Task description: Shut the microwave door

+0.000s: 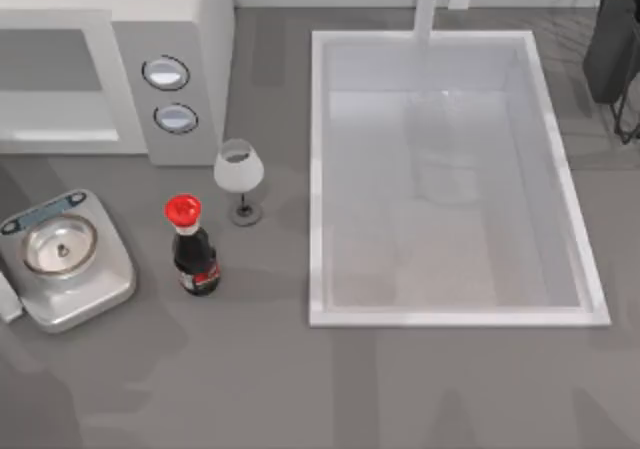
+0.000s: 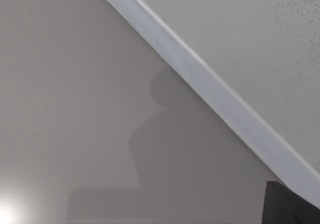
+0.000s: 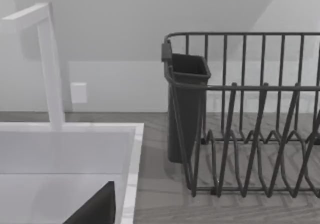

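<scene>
The microwave stands at the far left corner of the grey surface, a white box seen from above. The microwave door stands open, swung out at the left edge by the scale, leaving a pale frame around the open front, with the grey control strip and its two round dials just to its right.

Near the front of the microwave, close to the left edge of the surface, sits a silver kitchen scale with a round metal pan. Beside it, toward the middle, a dark sauce bottle with a red cap stands upright. A wine glass stands just beyond the bottle, near the control strip's corner, apart from both.

A large white sink basin takes up the right half of the surface, with a white faucet at its far edge. A dark wire dish rack with a dark cutlery cup stands at the far right corner, next to the basin.

The left wrist view shows a plain grey plane crossed by a white diagonal band. I cannot tell the state of either pincer.
</scene>
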Controlling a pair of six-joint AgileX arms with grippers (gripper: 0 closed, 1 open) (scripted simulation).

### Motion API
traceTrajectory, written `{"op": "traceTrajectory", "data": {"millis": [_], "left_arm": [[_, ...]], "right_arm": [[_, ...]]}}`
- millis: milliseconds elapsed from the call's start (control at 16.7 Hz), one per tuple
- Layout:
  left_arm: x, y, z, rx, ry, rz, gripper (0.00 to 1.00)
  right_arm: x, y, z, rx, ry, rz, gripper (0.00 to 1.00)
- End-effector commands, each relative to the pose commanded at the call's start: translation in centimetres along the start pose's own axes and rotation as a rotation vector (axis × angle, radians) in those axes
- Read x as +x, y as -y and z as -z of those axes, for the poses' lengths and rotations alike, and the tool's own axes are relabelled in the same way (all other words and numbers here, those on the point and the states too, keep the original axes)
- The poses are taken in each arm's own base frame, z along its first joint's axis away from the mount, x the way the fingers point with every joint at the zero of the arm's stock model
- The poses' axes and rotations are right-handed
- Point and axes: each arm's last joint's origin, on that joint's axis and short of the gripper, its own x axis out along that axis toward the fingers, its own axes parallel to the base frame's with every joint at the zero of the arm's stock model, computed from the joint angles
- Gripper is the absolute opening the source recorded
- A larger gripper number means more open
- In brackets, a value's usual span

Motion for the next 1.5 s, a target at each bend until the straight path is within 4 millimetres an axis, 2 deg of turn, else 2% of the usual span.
{"op": "traceTrajectory", "data": {"millis": [120,180,360,480,780,960,1320,1500], "left_arm": [[0.0,0.0,0.0,0.000,0.000,0.000,0.00],[-0.4,-0.5,-1.2,0.010,0.036,-0.032,0.00],[-0.3,0.2,-1.3,0.005,0.028,-0.035,0.00],[0.0,1.6,-1.5,0.004,0.017,-0.035,0.00],[0.1,7.2,-1.6,0.026,0.015,-0.018,0.00],[-0.3,9.2,-1.3,0.015,0.031,-0.028,0.00],[-0.3,9.4,-1.4,0.008,0.036,-0.031,0.00],[0.4,9.4,-2.7,0.007,0.045,-0.031,0.00]], "right_arm": [[0.0,0.0,0.0,0.000,0.000,0.000,1.00],[0.0,0.0,0.0,0.000,0.000,0.000,1.00],[0.0,0.0,0.0,0.000,0.000,0.000,1.00],[0.0,0.0,0.0,0.000,0.000,0.000,1.00],[0.0,0.0,0.0,0.000,0.000,0.000,1.00],[0.0,0.0,0.0,0.000,0.000,0.000,1.00],[0.0,0.0,0.0,0.000,0.000,0.000,1.00],[0.0,0.0,0.0,0.000,0.000,0.000,1.00]]}}
